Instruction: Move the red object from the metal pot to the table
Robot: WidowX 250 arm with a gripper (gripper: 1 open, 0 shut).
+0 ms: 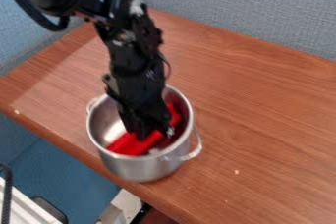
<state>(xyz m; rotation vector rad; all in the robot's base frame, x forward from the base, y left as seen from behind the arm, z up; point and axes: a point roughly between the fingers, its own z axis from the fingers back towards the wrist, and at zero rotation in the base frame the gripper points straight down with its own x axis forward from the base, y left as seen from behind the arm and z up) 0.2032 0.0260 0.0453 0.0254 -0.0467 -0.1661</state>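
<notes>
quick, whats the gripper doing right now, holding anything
Gripper: closed, down inside the round shiny steel pot, apparently gripping the bright red ridged plastic block.

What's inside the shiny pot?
Inside the metal pot lies a red object, resting against the bottom and the far wall. The robot's pincer reaches down into the pot and covers the object's middle, so its fingertips and part of the red piece are hidden.

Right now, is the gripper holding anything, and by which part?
The gripper is down inside the metal pot, shut on the red object. Which part it grips cannot be told; its fingers hide the contact.
</notes>
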